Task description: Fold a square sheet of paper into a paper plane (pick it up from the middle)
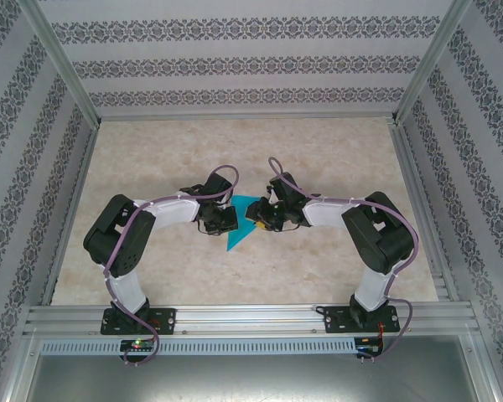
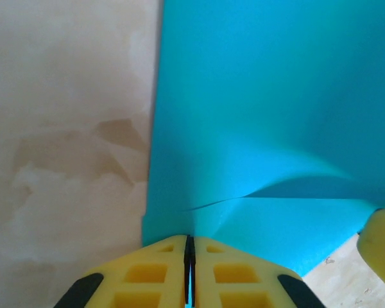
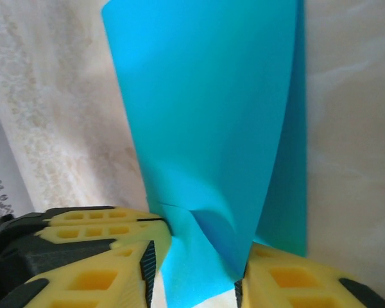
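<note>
The teal sheet of paper (image 1: 237, 228), folded in layers, lies between my two grippers on the middle of the table, its point toward the near edge. My left gripper (image 2: 189, 242) is shut on the paper's (image 2: 263, 109) lower edge, and a thin teal sliver shows between its pads. In the right wrist view the paper (image 3: 205, 115) runs upward with a bulging fold at the bottom. My right gripper (image 3: 196, 273) straddles that bulge with its jaws apart, and the right-hand fingertip (image 3: 269, 269) touches the fold. The left gripper's yellow fingers (image 3: 96, 224) pinch the paper just beside it.
The marbled beige table (image 1: 235, 159) lies under both arms. Patterned walls and aluminium frame posts (image 1: 63, 71) close in the left, right and far sides. A metal rail (image 1: 251, 318) carrying the two arm bases runs along the near edge.
</note>
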Controlling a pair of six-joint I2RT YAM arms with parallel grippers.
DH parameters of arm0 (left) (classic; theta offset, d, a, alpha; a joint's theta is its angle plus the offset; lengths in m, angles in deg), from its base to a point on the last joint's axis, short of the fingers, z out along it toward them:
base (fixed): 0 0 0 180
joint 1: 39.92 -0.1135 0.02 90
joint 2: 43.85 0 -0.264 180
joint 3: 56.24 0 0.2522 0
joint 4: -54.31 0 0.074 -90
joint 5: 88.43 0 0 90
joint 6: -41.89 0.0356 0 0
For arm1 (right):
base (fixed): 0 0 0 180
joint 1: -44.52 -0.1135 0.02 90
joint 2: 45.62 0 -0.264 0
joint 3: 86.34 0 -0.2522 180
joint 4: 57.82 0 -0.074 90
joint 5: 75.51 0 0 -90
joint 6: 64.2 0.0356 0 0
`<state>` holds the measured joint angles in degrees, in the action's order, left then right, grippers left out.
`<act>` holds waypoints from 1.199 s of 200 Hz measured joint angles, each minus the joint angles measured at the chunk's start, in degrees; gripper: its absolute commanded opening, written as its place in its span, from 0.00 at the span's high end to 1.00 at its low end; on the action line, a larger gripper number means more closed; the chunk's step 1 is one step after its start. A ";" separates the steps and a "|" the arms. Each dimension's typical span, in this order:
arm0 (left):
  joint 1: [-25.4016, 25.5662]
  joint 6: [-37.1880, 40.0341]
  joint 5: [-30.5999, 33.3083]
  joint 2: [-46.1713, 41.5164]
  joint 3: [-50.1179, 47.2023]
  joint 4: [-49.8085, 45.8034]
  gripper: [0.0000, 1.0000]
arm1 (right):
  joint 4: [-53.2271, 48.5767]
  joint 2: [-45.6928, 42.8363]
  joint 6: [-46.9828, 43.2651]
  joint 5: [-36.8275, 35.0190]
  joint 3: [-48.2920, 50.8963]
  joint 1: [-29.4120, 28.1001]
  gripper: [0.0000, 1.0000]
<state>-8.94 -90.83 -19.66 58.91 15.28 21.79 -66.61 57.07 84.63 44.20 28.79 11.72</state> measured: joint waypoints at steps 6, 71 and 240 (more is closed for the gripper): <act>-0.09 -0.02 -0.15 -0.07 -0.04 0.11 0.82 | 0.66 0.02 0.00 0.44 0.00 0.00 0.65; -2.36 -0.39 -1.68 -4.35 -0.31 0.11 0.69 | 5.07 2.56 0.07 4.15 0.00 0.00 0.71; -6.60 -0.42 -2.47 -11.47 -2.93 -0.13 0.40 | 7.13 3.34 -1.09 7.17 1.16 -0.11 0.90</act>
<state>-15.54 -91.25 -22.13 47.44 12.35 21.66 -59.49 60.42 83.53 51.37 29.95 11.61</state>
